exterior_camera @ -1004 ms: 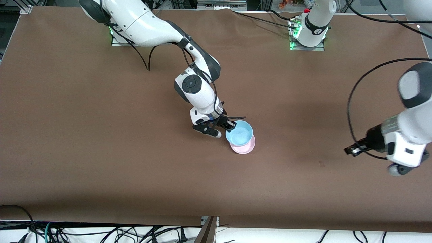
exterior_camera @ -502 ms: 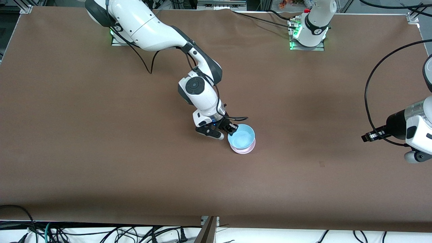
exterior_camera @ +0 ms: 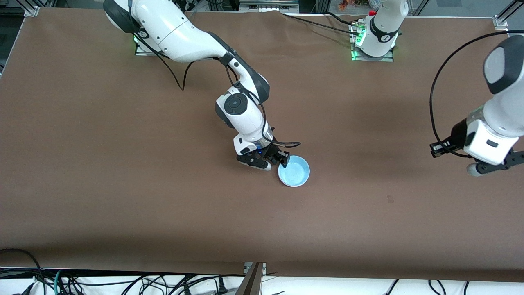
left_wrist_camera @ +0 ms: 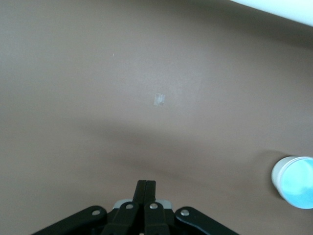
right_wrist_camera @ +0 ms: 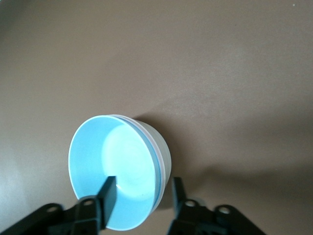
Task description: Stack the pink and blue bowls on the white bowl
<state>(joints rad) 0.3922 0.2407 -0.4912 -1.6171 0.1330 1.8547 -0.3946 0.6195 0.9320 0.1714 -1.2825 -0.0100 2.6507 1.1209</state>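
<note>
The blue bowl (exterior_camera: 294, 171) sits nested in the stack mid-tabletop, at four o'clock from the right claw (exterior_camera: 281, 160), whose parted fingers straddle its rim. The left claw (left_wrist_camera: 145, 188), pinched closed, waits well apart.

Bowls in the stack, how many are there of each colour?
Blue bowl: 1, on top
Pink bowl: 1, only its rim shows under the blue one
White bowl: 1, at the bottom
Total: 3 bowls
</note>
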